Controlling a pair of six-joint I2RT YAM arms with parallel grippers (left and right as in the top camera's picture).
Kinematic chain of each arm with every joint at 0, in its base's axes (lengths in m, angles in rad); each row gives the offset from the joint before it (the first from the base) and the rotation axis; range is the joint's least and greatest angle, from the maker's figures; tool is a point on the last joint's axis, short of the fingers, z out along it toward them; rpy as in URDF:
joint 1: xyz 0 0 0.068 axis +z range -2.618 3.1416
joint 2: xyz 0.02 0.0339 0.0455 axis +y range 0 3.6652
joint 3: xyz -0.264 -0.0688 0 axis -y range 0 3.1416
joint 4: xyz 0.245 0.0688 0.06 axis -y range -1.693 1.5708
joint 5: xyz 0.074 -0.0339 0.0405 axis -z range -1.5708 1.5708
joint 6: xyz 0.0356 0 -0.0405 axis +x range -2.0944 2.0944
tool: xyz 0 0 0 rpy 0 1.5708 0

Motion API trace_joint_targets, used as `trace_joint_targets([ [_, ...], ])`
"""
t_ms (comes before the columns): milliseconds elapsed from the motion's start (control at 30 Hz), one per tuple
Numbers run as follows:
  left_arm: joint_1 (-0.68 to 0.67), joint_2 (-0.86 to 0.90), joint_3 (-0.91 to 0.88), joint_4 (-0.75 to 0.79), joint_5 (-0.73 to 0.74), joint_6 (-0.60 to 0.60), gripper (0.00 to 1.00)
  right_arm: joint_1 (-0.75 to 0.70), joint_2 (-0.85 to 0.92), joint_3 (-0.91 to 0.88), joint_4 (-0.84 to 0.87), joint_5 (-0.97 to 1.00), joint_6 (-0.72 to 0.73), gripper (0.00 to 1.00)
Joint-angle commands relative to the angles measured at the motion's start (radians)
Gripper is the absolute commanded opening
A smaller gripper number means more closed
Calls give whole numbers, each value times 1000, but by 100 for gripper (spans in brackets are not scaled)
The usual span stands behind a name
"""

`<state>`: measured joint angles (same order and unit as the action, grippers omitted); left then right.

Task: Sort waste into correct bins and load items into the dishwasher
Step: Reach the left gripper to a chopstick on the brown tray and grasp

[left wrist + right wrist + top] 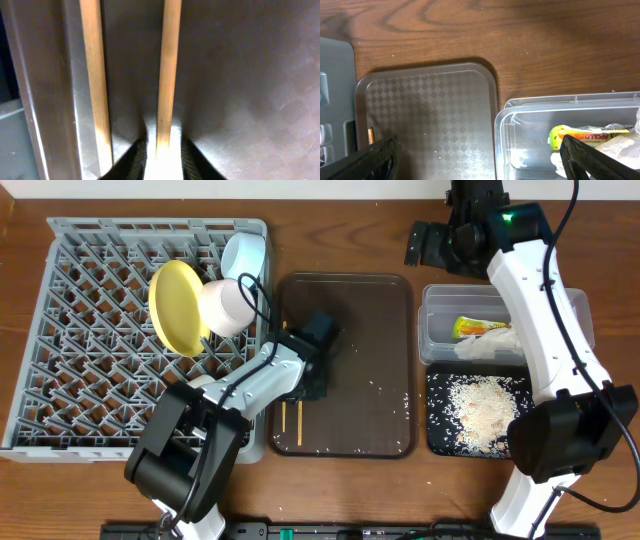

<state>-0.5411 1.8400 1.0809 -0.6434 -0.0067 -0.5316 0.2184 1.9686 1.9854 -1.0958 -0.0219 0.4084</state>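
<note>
Two thin pale-wood chopsticks (167, 75) lie parallel by the left edge of the brown serving tray (430, 115). The left gripper (161, 157) straddles one's end; pinching or not, I cannot tell. The right gripper (480, 142) hangs spread wide near the clear tub (502, 130), whose orange-and-green snack wrapper (585, 135) reads "APOLLO".

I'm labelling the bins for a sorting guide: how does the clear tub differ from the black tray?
The tub is clear with raised walls; the black tray is opaque and flat. The tub holds a snack wrapper and a tissue; the black tray holds loose rice crumbs. Both are rectangular, with similar footprints.
</note>
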Motion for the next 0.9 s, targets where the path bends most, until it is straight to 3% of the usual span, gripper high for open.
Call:
trace_joint_targets([
  [0, -11, 36, -45, -5, -20, -20, 19, -2, 3, -3, -1, 10, -13, 99],
  [133, -23, 36, -45, -2, -21, -20, 8, -2, 3, -3, -1, 10, -13, 99],
  [467, -20, -34, 32, -15, -32, 25, 8, -2, 3, -3, -1, 10, -13, 99],
  [867, 54, -380, 69, -115, -58, 200, 8, -2, 3, -3, -1, 10, -13, 99],
])
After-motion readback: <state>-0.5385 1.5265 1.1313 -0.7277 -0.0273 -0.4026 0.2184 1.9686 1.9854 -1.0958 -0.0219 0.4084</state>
